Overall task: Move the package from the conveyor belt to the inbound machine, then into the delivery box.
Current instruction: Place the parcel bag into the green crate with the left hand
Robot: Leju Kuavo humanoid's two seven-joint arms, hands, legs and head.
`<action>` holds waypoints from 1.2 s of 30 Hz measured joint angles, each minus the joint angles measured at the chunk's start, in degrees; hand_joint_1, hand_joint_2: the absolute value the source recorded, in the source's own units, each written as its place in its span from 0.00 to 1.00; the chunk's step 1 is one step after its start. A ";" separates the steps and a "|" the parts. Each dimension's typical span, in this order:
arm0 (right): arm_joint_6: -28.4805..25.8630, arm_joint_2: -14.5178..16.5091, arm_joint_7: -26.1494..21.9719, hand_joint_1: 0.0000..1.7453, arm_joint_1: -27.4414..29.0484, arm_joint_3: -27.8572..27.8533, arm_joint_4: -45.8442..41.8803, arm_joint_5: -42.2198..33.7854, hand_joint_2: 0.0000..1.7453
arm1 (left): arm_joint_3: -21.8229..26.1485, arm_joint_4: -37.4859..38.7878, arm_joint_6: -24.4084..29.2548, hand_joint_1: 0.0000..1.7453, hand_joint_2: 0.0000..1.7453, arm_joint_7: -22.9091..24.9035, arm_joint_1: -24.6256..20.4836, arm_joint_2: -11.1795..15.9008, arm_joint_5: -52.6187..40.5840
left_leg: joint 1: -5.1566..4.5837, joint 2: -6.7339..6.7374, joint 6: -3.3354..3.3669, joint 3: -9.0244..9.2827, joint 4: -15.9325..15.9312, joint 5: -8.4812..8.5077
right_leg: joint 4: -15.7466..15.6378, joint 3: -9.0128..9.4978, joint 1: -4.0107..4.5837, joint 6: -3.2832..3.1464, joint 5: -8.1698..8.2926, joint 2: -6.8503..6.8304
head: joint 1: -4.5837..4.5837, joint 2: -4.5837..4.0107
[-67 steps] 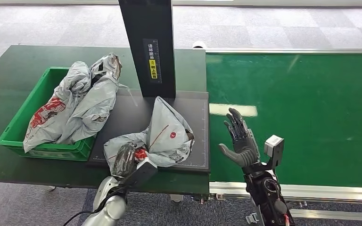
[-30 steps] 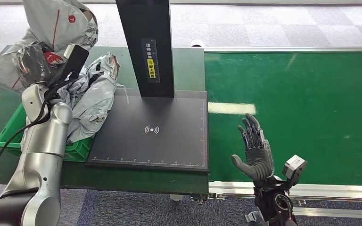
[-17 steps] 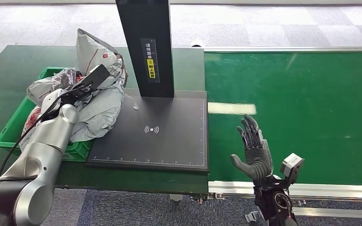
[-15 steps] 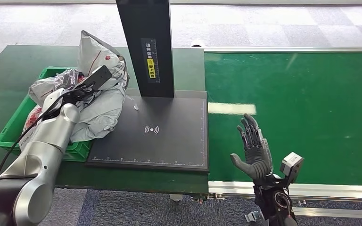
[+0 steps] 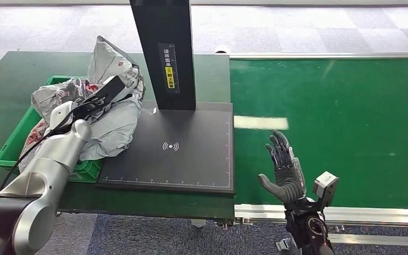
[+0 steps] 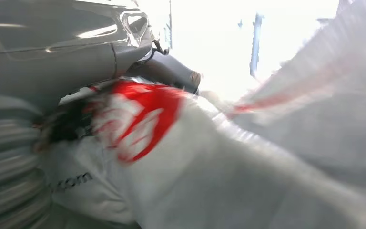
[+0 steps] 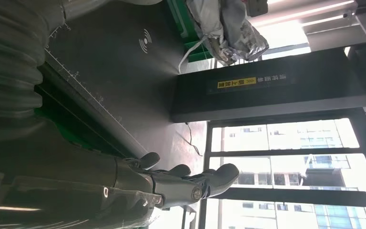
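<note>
Letting go of a grey package (image 5: pixel 109 69), the left hand (image 5: pixel 85 101) sits over the green box (image 5: pixel 11 143) at about 9 o'clock of the head view, fingers opening on the crumpled plastic; the package rests on top of other grey bags (image 5: pixel 111 125) piled in the box, its upper end sticking up near the black post (image 5: pixel 162 50) of the machine. Left wrist view is blurry: the left hand's grey thumb (image 6: pixel 90 52) is close to white-grey plastic with a red logo, the package (image 6: pixel 209 167) right against the camera. Silver left arm (image 5: pixel 48 175) comes in from 7 o'clock. Black scan plate (image 5: pixel 191 159) with a wireless symbol lies at center, just beside the box, nothing on it. Right hand (image 5: pixel 282 170) is at about 5 o'clock, held upright over the near edge of the green belt (image 5: pixel 350 117), fingers apart, palm toward the plate, holding nothing. Right wrist view: the right hand's fingers (image 7: pixel 190 181) are spread and extended, with the plate (image 7: pixel 119 57), the post (image 7: pixel 267 90) with a yellow label and the bags (image 7: pixel 228 24) in the box beyond. Dark green table (image 5: pixel 10 74) carries the box and plate; grey carpet floor (image 5: pixel 297 26) at 12 o'clock.
</note>
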 joint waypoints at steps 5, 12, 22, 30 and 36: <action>-0.40 0.05 0.07 0.00 0.67 0.01 -0.53 -0.09 1.00 | -1.20 0.10 12.22 0.00 1.00 -0.31 1.57 1.64 -5.55 | 0.00 -0.01 0.00 -0.04 0.00 0.00 | 0.00 -0.03 0.00 0.02 -0.03 -0.02 | 0.01 0.00; -0.43 0.06 0.07 0.00 0.88 0.01 -0.80 -0.46 1.00 | -2.16 0.06 16.77 0.00 1.00 -0.59 2.68 2.59 -6.87 | -0.01 -0.04 0.00 -0.06 0.01 0.00 | 0.00 -0.03 -0.01 0.03 -0.03 -0.02 | 0.02 0.00; -1.73 -0.41 -0.37 0.00 1.11 0.09 -1.08 -2.45 1.00 | 5.49 -11.35 26.44 0.00 1.00 -22.29 7.83 -0.49 5.28 | -0.01 -0.07 0.00 -0.08 0.01 -0.01 | 0.00 -0.09 -0.01 0.03 -0.03 -0.02 | 0.01 0.00; -1.87 -0.90 -0.52 0.00 2.23 0.09 -2.30 -2.69 1.00 | 12.28 -22.07 26.42 0.00 1.00 -33.94 11.75 -5.58 12.48 | -0.01 -0.05 0.00 -0.09 0.01 -0.02 | -0.01 -0.09 -0.02 0.03 -0.03 -0.01 | 0.01 0.00; -2.22 -0.98 -0.85 0.00 2.44 0.09 -2.55 -2.67 1.00 | 15.44 -32.20 26.42 0.00 1.00 -44.49 16.91 -9.65 20.90 | -0.01 -0.03 0.00 -0.09 0.01 -0.03 | -0.01 -0.09 -0.01 0.03 -0.04 -0.01 | 0.01 0.00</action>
